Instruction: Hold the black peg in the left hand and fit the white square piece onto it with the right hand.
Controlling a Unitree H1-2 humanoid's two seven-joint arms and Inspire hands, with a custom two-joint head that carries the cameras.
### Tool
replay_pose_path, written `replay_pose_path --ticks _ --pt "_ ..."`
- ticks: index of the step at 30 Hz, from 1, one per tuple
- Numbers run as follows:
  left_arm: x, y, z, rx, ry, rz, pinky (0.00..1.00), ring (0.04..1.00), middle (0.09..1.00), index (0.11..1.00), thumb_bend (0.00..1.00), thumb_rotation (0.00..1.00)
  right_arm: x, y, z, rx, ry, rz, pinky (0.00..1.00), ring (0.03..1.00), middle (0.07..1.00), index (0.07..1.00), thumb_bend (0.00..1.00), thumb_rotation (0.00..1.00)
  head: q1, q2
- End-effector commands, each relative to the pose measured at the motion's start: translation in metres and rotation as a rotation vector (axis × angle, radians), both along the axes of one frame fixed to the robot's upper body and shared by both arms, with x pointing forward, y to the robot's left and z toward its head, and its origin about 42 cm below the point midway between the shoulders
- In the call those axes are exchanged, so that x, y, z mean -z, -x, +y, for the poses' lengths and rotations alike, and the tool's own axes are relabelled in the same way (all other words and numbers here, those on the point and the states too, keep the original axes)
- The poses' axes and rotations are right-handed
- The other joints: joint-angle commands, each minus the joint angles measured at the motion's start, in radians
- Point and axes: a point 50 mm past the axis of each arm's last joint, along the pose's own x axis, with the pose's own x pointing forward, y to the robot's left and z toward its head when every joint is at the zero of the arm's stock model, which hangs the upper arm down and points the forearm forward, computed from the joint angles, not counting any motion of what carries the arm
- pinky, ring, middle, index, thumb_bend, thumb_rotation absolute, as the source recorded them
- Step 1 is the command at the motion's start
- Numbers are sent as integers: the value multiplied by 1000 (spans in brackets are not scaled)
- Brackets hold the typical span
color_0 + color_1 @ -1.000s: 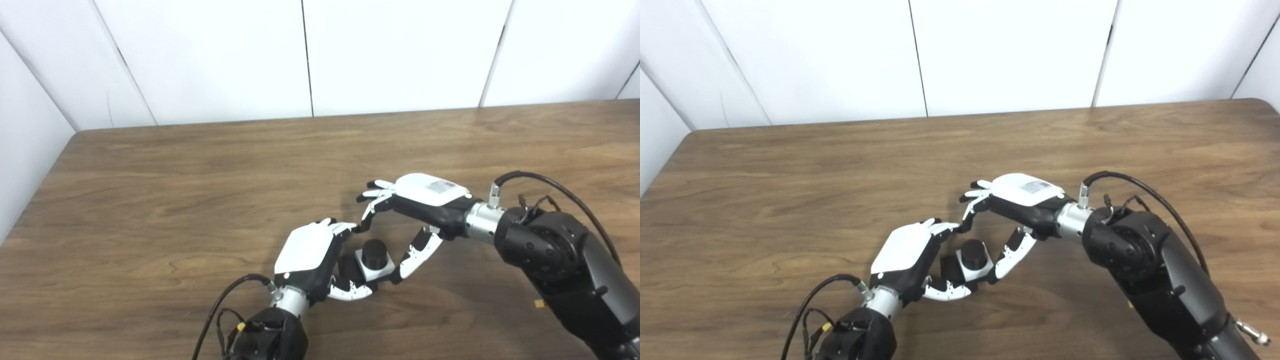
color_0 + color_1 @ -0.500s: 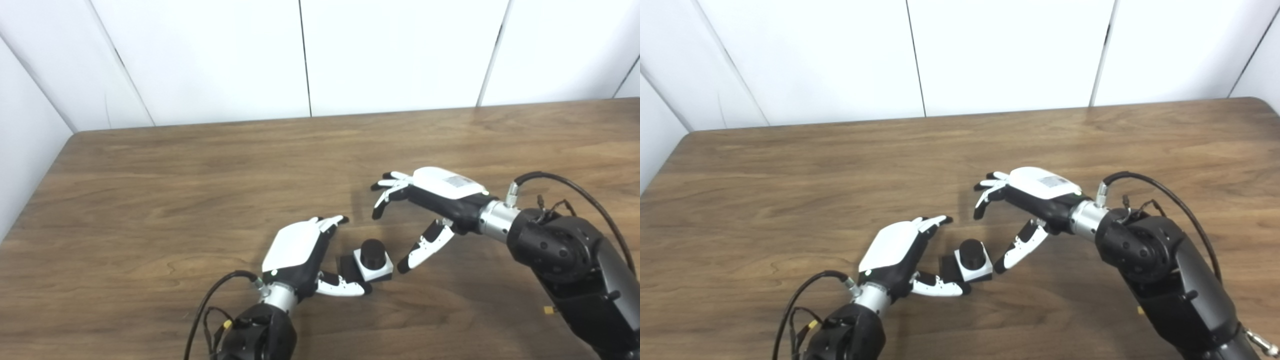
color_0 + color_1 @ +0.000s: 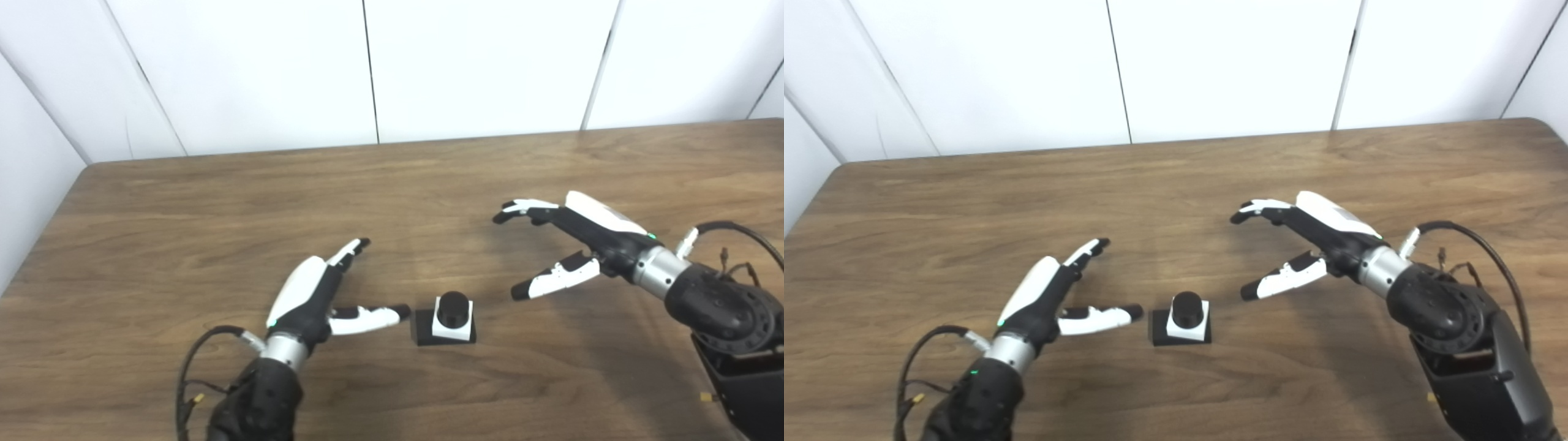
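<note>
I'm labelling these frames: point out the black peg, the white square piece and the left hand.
black peg [image 3: 453, 304], left eye view, on its rounded top.
white square piece [image 3: 454, 331], left eye view, on its near edge.
left hand [image 3: 1044, 296], right eye view, on its palm.

Wooden table [image 3: 184, 202] bearing black peg [image 3: 446, 323]

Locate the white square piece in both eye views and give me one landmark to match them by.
Left eye view: the white square piece sits low and right of centre, around the black peg.
Right eye view: the piece sits low and near centre.
Shared landmark: the left hand, open, just left of it.
</note>
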Motion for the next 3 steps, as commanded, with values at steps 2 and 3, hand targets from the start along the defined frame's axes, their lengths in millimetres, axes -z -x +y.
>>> replay_pose_path --ticks 2,3 --pt "-7 -1 18 -37 131 -70 833 940 979 981 840 856 9 -1 -7 66 -289 -16 884 944 949 918 891 672 -4 -18" --pt "-4 0 23 -44 137 -90 835 938 978 981 809 908 18 1 -7 94 -359 -3 898 950 952 920 862 702 -8 -33"
